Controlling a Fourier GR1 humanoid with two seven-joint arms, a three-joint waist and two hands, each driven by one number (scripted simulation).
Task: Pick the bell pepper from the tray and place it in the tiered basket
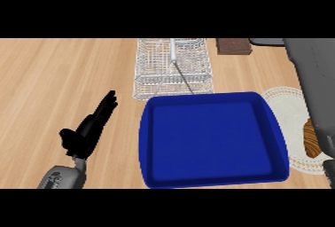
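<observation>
I see no bell pepper — the blue tray [212, 179] shows bare, the wire tiered basket [173, 66] just behind it. My left hand [88, 128] rests, fingers straight. The right forearm [314, 75] reaches past the frame; its hand isn't visible. A pepper's light, slick — I'd wrap its shoulders.

- No words, nos. or signs to read anywhere.
- Blue tray [212, 142]: plain, no label.
- Wire basket [173, 66]: no tag w/ letters.
- Wood counter [59, 75]: bare grain, no marks.
- Brown block [233, 46] at top edge: no writing seen.
</observation>
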